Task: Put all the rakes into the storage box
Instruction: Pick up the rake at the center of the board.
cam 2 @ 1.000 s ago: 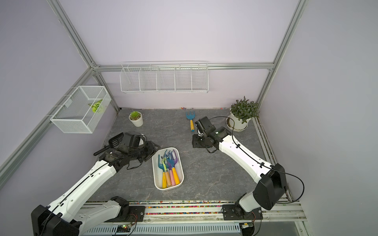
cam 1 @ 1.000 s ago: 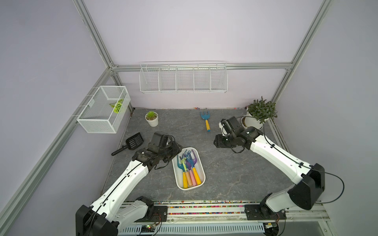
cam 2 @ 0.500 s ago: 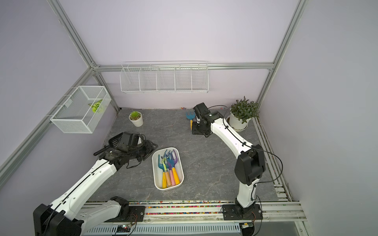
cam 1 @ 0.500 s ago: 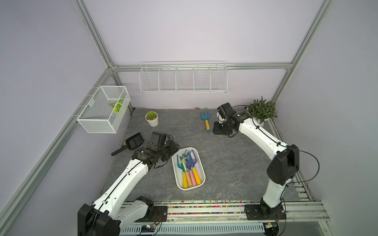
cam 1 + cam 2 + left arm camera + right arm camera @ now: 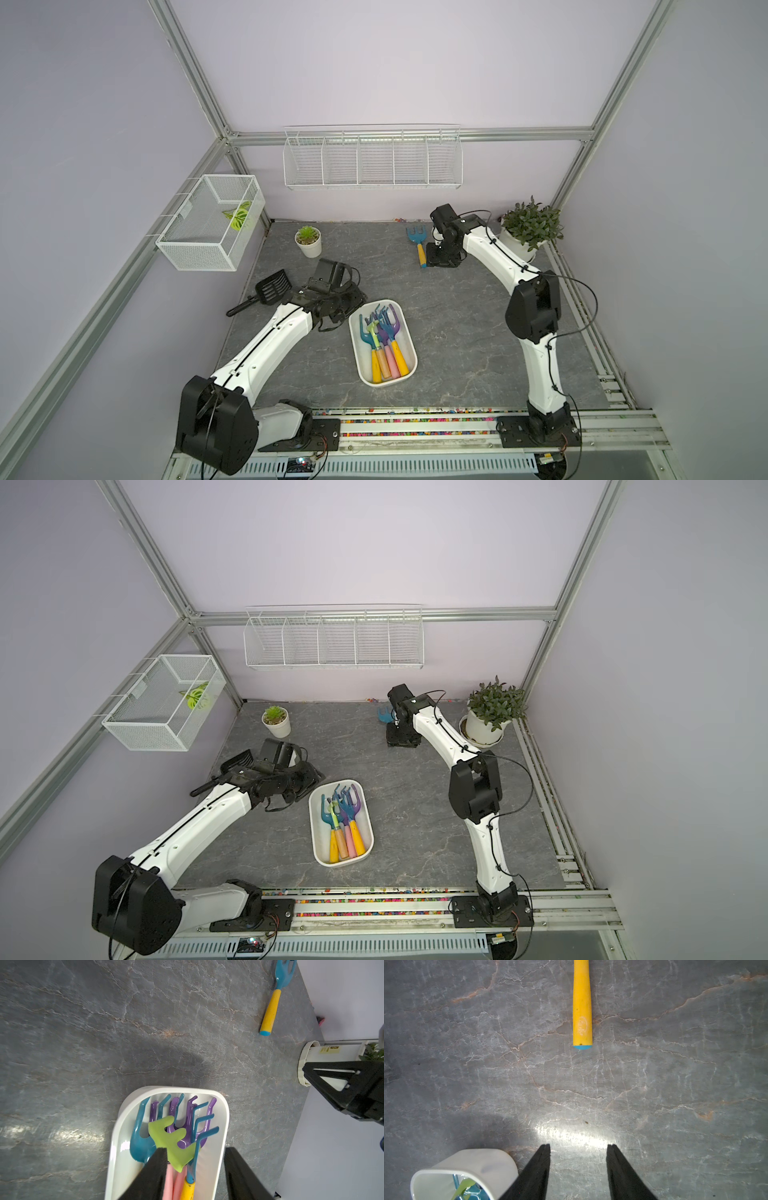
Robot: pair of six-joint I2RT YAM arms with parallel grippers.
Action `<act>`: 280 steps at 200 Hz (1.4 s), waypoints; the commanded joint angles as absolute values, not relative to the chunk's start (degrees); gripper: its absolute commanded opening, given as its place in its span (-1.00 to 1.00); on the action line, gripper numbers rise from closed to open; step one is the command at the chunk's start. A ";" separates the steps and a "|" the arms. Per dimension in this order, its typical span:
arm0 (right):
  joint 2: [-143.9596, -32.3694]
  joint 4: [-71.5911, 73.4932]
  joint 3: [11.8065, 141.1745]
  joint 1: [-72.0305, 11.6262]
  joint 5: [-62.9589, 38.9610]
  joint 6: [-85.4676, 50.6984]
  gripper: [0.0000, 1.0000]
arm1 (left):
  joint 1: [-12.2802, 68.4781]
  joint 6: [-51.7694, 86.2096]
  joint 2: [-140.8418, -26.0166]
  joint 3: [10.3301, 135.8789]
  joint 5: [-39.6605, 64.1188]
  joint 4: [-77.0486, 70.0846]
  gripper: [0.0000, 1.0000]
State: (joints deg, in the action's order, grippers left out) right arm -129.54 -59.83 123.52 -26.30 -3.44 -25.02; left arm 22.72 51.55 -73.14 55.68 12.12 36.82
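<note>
Grey stone-look tabletop (image 5: 457,332), and the rake (image 5: 419,245) lies flat on it near the back wall, blue head twd the wall, yellow handle pointing to the front. It's well apart from the storage box (image 5: 390,383), which sits mid-table nearer the front. That white tub already has several other rakes (image 5: 384,340) packed in side by side, heads at the far end, handles yellow, pink and wood-coloured.

Right gripper (image 5: 578,1167) hangs just off the handle's butt end, not touching; its fingers (image 5: 537,1172) are spread w/ only bare table btw them. In both top views its black body stands right beside the handle, and in a top view only the rake's blue head (image 5: 384,716) shows past it.

Left gripper (image 5: 195,1176) hovers by the box's far corner, jaws apart too, nothing pinched; the tools seen btw them lie down in the tub.

Also around: black scoop (image 5: 270,286) by the left arm, small succulent pot (image 5: 308,243), bigger potted plant (image 5: 530,226) in the back right corner.
</note>
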 commanded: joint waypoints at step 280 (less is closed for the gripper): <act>-154.39 -51.46 147.83 -24.79 2.30 -19.73 -0.12 | 12.39 41.31 -80.58 60.73 23.58 43.12 -0.08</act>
